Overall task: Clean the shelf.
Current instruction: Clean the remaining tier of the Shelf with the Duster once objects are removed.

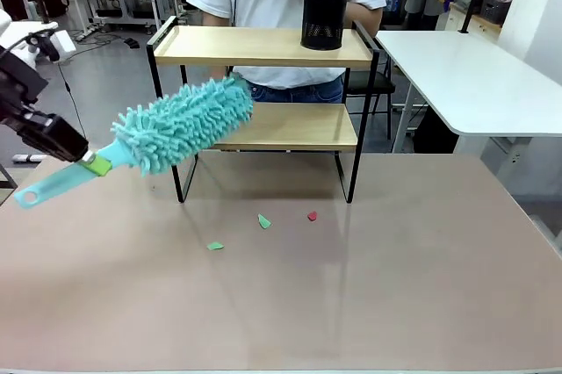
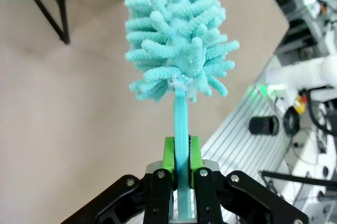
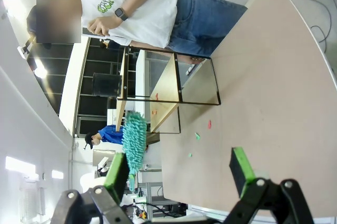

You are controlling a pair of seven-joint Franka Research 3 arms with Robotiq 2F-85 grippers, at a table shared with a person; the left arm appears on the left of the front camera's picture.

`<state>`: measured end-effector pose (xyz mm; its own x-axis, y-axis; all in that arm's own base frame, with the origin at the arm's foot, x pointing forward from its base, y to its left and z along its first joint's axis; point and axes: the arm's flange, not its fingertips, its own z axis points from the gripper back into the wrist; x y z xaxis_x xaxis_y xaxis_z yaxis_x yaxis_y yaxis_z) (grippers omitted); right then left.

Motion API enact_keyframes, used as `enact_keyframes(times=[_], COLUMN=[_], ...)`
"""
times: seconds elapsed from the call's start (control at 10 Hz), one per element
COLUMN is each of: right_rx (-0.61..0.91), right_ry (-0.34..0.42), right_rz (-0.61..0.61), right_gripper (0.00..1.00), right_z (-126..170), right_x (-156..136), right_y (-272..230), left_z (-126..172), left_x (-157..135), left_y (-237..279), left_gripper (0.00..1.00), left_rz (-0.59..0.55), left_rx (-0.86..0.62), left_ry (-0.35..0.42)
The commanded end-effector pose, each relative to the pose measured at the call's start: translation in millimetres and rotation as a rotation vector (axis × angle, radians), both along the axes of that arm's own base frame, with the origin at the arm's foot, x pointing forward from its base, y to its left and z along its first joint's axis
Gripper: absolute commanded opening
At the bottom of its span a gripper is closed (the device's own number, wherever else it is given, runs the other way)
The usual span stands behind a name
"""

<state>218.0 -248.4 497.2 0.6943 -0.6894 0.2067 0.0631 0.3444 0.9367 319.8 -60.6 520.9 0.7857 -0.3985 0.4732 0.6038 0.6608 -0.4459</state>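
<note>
Teal microfibre duster (image 1: 184, 124) with a plastic handle sits clamped in the left gripper (image 1: 95, 163), green pads (image 2: 168, 153) closed on the handle. Its head points at the left end of the two-tier wooden shelf (image 1: 263, 45) with black metal frame, standing at the far middle of the brown table (image 1: 369, 286). A black mesh cup (image 1: 324, 16) stands on the upper board. The right gripper (image 3: 179, 169) gapes wide, holding nothing. Green and red scraps (image 1: 263, 221) lie before the shelf.

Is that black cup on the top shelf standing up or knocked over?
Upright. The black cup stands on its base on the top board of the shelf, its round open mouth facing up.
</note>
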Motion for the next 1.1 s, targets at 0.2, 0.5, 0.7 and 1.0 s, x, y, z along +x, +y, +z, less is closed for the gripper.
enact_keyframes(times=[0.2,0.5,0.7,1.0], right_rx=[0.0,0.0,0.0,0.0], right_ry=[-0.036,-0.036,-0.036,-0.036], right_rz=[0.004,0.004,0.004,0.004], right_gripper=[1.0,1.0,1.0,1.0], right_z=[1.1,1.1,1.1,1.1], right_x=[2.7,2.7,2.7,2.7], right_y=[0.0,0.0,0.0,0.0], left_z=[-1.3,-3.0,-9.6,-15.6], left_x=[3.4,20.4,31.8,41.6], left_y=[-9.4,-18.0,-30.2,-48.8], left_gripper=[0.12,0.12,0.12,0.12], left_rz=[0.112,0.196,0.257,0.262], left_rx=[0.008,0.071,0.14,0.182], left_ry=[-0.033,-0.063,-0.087,-0.087])
